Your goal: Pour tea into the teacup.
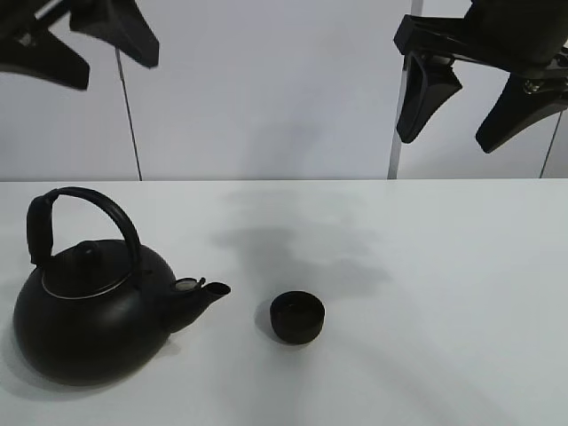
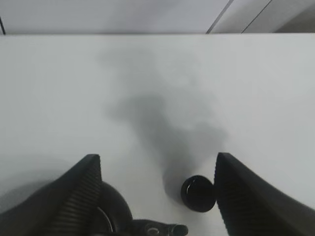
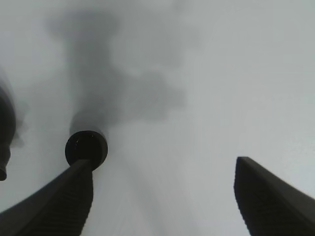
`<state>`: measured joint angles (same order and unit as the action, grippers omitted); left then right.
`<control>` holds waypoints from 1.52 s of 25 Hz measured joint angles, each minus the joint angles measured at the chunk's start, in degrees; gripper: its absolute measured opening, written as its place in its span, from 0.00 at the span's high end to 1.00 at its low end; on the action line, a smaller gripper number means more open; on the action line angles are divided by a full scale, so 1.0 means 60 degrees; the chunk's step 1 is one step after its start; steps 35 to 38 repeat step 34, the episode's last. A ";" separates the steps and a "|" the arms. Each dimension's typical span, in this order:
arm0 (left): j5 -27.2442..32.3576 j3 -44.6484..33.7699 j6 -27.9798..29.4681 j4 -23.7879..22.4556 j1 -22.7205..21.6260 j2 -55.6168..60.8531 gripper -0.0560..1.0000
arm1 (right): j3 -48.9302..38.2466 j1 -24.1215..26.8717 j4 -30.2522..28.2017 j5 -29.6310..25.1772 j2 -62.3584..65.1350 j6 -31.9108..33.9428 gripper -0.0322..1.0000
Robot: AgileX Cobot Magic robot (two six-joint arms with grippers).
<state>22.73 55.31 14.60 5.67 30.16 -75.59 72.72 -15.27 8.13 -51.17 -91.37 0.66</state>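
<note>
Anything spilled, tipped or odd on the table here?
Nothing stands out. The kettle sits upright, spout toward the upright teacup, apart from it. No liquid shows on the table; the grey patches look like shadows.

Matte black teacup [image 1: 297, 317], smooth white table [image 1: 444, 266]

On the table [image 1: 444, 266] only two things stand in the way: the kettle [image 1: 84, 324] at the near left and the teacup [image 1: 297, 317] just beside its spout [image 1: 202, 297], a narrow gap between them. Right half and far side lie bare.
</note>
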 joint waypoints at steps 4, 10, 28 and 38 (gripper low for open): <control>0.0837 0.0472 0.0347 0.0139 0.0000 -0.1065 0.49 | 0.0000 0.0000 0.0000 0.0004 0.0000 0.0000 0.44; 0.1763 0.1300 0.0430 0.0994 0.0000 -0.2121 0.49 | 0.0000 0.0000 0.0000 0.0023 0.0000 0.0000 0.44; 0.2206 0.1628 0.0465 0.1127 0.0000 -0.2392 0.49 | 0.0000 0.0000 0.0000 0.0208 0.0000 0.0000 0.44; 0.2175 0.1628 0.0465 0.1127 0.0000 -0.2392 0.49 | 0.0000 0.0000 0.0000 0.0208 0.0000 0.0000 0.44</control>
